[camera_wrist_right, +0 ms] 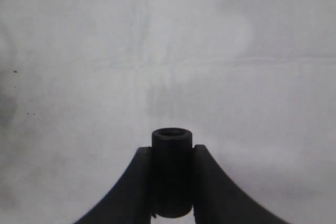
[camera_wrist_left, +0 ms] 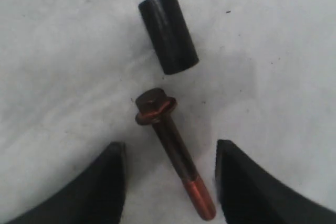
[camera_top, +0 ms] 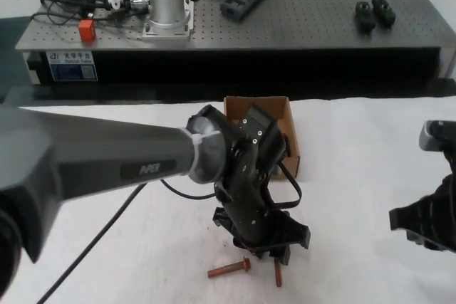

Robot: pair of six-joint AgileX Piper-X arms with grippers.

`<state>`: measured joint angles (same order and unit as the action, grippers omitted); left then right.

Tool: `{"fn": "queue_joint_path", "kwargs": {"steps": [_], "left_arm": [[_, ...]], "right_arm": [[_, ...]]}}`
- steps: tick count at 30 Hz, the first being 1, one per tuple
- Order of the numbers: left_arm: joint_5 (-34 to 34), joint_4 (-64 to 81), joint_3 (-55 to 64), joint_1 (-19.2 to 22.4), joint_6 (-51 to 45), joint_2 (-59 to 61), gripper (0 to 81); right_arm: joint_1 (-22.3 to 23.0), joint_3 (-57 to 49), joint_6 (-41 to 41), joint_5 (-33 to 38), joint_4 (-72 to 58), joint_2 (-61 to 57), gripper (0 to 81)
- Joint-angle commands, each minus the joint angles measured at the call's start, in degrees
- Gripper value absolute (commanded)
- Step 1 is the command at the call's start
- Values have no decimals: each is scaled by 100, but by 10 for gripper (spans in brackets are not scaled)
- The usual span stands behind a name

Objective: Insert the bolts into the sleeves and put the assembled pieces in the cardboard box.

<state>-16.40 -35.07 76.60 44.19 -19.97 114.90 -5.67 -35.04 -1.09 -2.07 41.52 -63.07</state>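
Presently, work surface [camera_top: 356, 147]: white cloth spread beneath both claws; the loose parts lie on it.
Left arm [camera_top: 107, 154]: grey link entering from the left side of the high view. It ends in a black wrist that points the left claw down at the cloth.
Cardboard box [camera_top: 292, 149]: brown, open-topped. It stands on the cloth behind the left claw, partly covered by that claw's wrist in the high view. Contents cannot be told.
Left claw [camera_wrist_left: 170, 145]: fingers spread wide, gripping nothing. One finger stands on each side of the first bolt, and neither touches it.
Right claw [camera_wrist_right: 172, 150]: fingers pressed against the held sleeve, one on each side. In the high view it sits at the right edge, well apart from the left claw and the box.
First bolt [camera_wrist_left: 173, 156]: copper-coloured, flanged hex head. It lies flat in the gap between the left claw's fingers, threaded end nearer the wrist, head out past the fingertips.
Second bolt [camera_top: 229, 270]: same colour. It lies flat on the cloth just beside the left claw, outside its fingers.
Loose sleeve [camera_wrist_left: 168, 32]: black, cylindrical. It lies on its side beyond the left claw's fingertips, near the first bolt's head, with a small gap between them.
Held sleeve [camera_wrist_right: 172, 177]: black, tubular. It is pinched between the right claw's fingers, its open bore end projecting past the fingertips.
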Motion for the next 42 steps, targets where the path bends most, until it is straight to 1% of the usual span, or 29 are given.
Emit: {"fn": "queue_joint_path", "kwargs": {"steps": [1, 8, 12, 14, 17, 20, 23, 27, 29, 31, 33, 35, 38, 41, 42], "left_arm": [[72, -46, 89, 32, -62, 66, 331], [72, -89, 89, 93, -59, 239, 264], [-220, -95, 89, 152, -59, 386, 165], [-232, -85, 89, 183, -59, 458, 111], [-232, -85, 89, 182, 24, 494, 7], [-232, -74, 153, 182, 118, 450, 6], [-172, 102, 161, 161, 118, 208, 6], [27, 501, 15, 6, 200, -546, 6], [60, 1054, -304, -133, 257, -1120, 6], [14, 1714, -726, -298, 204, -1657, 6], [-174, 2343, -1234, -483, -46, -2147, 6], [-647, 3101, -1827, -657, -296, -2605, 6], [-1315, 4293, -2594, -818, -810, -3063, 6], [-1771, 5476, -3071, -849, -1370, -3269, 6], [-1920, 5776, -3178, -849, -1501, -3296, 6]], "right_arm": [[-15, 0, 73, 49, -3, 46, 7], [-14, 1, 73, 49, 57, 46, 7], [-14, 1, 73, 49, 57, 46, 7], [-14, 1, 73, 49, 57, 46, 7], [-14, 1, 73, 49, 57, 46, 7], [-14, 1, 73, 78, 53, 82, 7], [-14, 1, 73, 654, -89, 193, 7], [-14, 195, 73, 2005, -519, 431, 7], [54, 437, -122, 2657, -735, 623, 7], [215, 715, -490, 3199, -1048, 788, 7], [498, 1044, -938, 3606, -1519, 949, 7], [904, 1321, -1413, 3866, -2235, 1066, 7], [1571, 1514, -2043, 3957, -3290, 1078, 7], [2058, 1532, -2360, 3880, -4152, 1007, 7], [2154, 1532, -2473, 3855, -4453, 979, 7]]}}
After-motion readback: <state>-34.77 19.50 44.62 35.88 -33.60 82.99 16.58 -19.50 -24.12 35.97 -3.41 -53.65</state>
